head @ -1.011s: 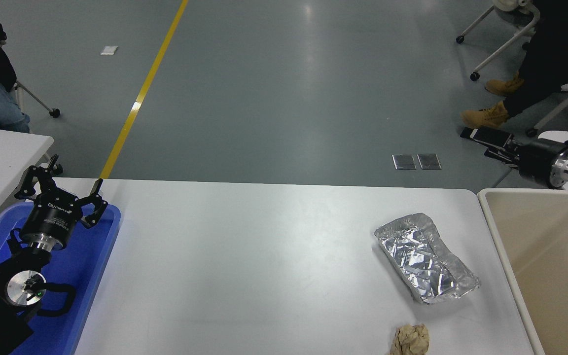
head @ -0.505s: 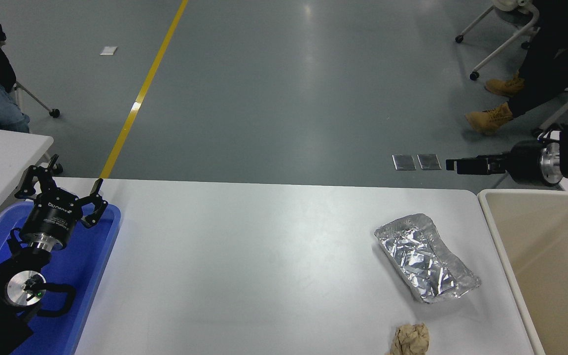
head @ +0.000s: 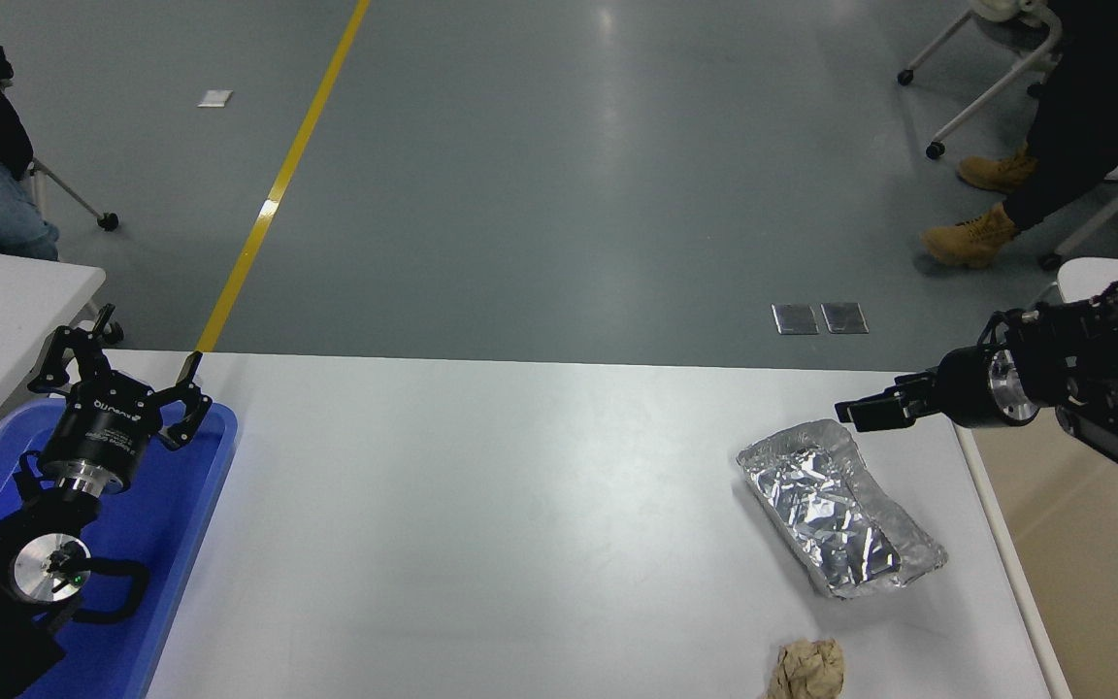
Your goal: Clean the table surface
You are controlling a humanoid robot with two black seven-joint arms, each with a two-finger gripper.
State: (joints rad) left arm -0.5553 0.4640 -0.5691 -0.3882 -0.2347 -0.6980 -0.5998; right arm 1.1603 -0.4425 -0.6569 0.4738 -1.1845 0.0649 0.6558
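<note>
Table surface (head: 520, 505): smooth matte white, under crinkled foil tray (head: 838, 507).

1 foil tray (head: 838, 509), 1 paper wad (head: 810, 668), 1 blue tray (head: 163, 544), 1 beige bin (head: 1093, 544), 2 grippers.

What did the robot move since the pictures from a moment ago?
The right hand swung in from beyond the table's far right corner and came down toward the foil tray; it holds nothing. The foil tray, the crumpled brown paper and the left hand over the blue tray stayed put.
</note>
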